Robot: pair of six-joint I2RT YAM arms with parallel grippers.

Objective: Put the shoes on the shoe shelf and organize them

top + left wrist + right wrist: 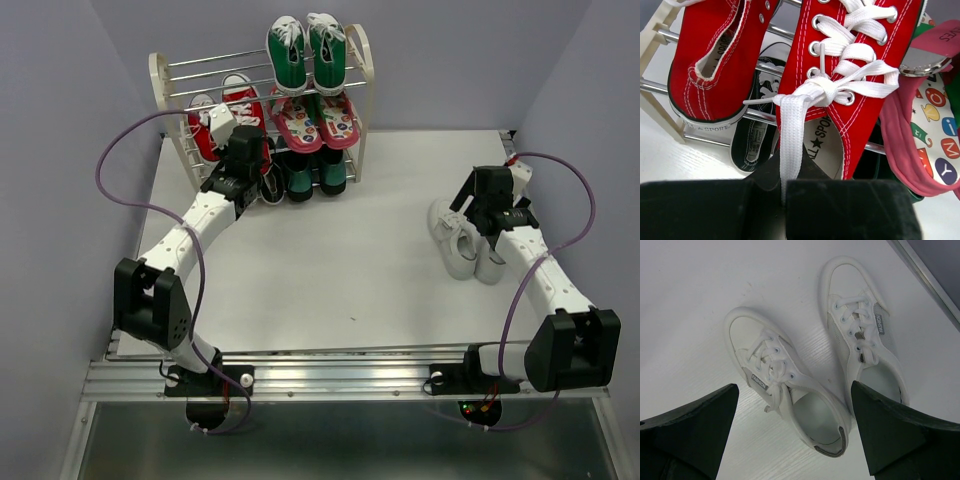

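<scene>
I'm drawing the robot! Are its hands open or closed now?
Left gripper: closed on the red shoe by its white lace.
Right gripper: open above the white shoes, holding nothing.

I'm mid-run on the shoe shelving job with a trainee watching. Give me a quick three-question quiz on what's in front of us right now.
1. True or false: the white sneakers already sit on the shoe shelf.
2. What is pinched by the left gripper? A) a white lace of a red sneaker B) a green sneaker's heel C) a pink sandal's strap
3. Fill in: the right gripper hangs ____ above the white sneakers.
Key: 1 false; 2 A; 3 open.
</scene>
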